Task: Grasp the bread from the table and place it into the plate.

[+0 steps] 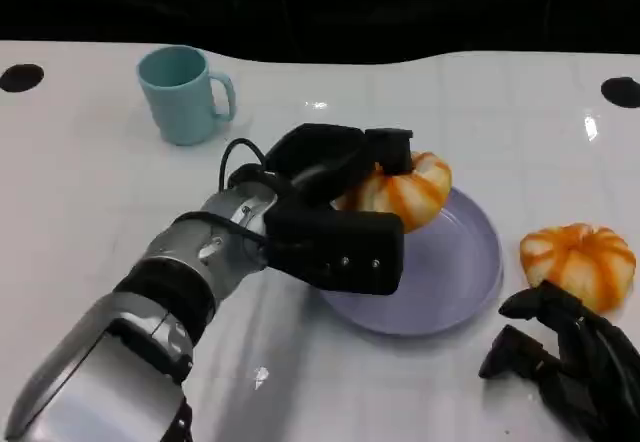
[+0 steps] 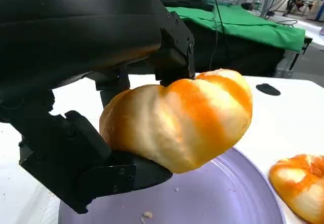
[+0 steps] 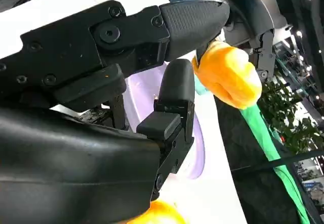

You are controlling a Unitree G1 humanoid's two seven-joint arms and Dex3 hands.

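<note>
At the far left of the white bench (image 1: 80, 202) we are seeing a light blue mug (image 1: 184, 93) standing upright, well apart from everything else. Moving right, our left hand (image 1: 335, 217) is reaching in over the lavender plate (image 1: 455, 272), and its fingers (image 2: 109, 176) are grasping the orange-and-white striped bread (image 1: 405, 190). In the left wrist view we are seeing the bread clamped from above and below, hanging just above the plate's surface, where a few crumbs are lying. The bread is sitting over the plate's far left rim. Further right, a second striped bread (image 1: 578, 262) is resting on the bench just beside the plate. Nearest us on the right, our right hand (image 1: 570, 357) is hovering close to that second bread, fingers apart and holding nothing.
</note>
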